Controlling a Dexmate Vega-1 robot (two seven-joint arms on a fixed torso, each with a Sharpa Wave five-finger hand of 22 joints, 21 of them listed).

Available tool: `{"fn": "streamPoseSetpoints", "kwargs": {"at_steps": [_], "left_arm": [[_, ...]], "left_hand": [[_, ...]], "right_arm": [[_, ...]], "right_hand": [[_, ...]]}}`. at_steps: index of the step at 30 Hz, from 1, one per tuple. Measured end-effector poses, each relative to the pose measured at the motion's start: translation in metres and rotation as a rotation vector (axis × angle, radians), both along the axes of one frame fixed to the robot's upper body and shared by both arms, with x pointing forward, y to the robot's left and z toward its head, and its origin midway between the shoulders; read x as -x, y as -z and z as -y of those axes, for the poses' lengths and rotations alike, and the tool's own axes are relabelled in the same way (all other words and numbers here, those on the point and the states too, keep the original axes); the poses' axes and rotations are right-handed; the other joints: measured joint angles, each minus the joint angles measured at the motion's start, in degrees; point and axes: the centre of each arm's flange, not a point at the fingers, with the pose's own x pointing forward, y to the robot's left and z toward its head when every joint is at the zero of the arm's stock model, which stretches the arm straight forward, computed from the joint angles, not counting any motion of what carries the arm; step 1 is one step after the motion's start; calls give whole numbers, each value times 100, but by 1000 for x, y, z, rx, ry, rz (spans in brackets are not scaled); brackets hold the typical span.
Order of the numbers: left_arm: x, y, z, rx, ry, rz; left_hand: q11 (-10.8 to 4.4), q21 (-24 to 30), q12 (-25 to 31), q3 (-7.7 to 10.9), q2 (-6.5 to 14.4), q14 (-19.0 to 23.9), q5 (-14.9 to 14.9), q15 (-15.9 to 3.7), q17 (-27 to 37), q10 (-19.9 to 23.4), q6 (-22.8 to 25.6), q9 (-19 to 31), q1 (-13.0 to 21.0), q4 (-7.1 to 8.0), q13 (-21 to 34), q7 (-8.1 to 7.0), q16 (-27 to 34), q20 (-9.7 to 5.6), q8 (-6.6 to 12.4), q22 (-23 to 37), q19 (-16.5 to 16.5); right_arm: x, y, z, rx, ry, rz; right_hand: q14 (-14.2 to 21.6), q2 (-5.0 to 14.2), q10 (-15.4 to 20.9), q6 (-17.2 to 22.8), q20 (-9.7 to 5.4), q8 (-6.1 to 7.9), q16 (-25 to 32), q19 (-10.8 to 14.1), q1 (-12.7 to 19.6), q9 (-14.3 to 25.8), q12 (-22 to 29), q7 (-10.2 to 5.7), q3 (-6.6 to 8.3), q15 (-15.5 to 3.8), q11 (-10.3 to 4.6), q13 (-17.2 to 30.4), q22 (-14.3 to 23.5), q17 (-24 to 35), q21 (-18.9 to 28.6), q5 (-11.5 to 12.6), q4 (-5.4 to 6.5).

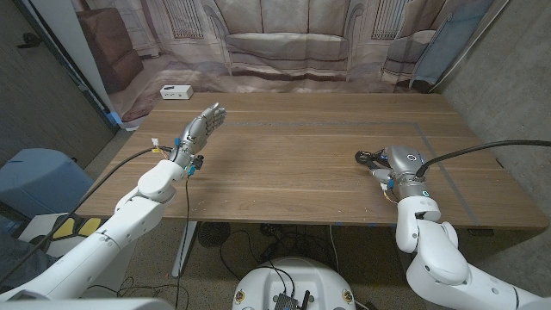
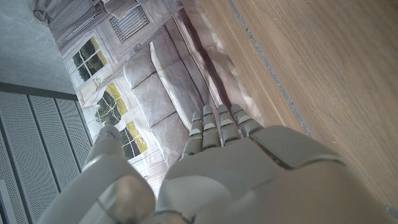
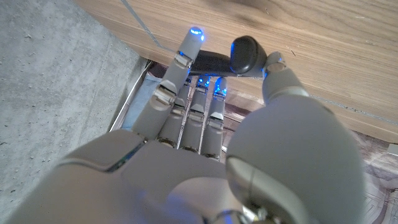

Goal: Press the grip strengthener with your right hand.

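one white box (image 1: 176, 91) at table's (image 1: 301, 172) far corner

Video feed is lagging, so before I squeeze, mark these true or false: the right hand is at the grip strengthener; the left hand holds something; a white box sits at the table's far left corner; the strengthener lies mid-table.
1. The right hand is at the grip strengthener. True: its fingers reach around the black handle.
2. The left hand holds something. False: it is raised with fingers extended, holding nothing.
3. A white box sits at the table's far left corner. True.
4. The strengthener lies mid-table. False: it is on the table's right side.
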Motion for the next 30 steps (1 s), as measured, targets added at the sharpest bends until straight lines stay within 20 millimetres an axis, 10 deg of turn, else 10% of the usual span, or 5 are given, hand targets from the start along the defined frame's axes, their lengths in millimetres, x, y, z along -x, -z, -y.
{"fn": "streamPoseSetpoints", "kwargs": {"at_steps": [30], "left_arm": [[-3, -4, -2, -1, -4, 5]], "left_hand": [[0, 0, -34, 0, 0, 0, 0, 0, 0, 0, -1, 0, 0, 0, 0, 1, 0, 0, 0, 0, 0]], "right_arm": [[-4, -4, 0, -7, -26, 66]], "right_hand": [[388, -310, 541, 614, -243, 108, 228, 408, 310, 47, 134, -165, 50, 203, -92, 27, 80, 0, 405, 49, -21]]}}
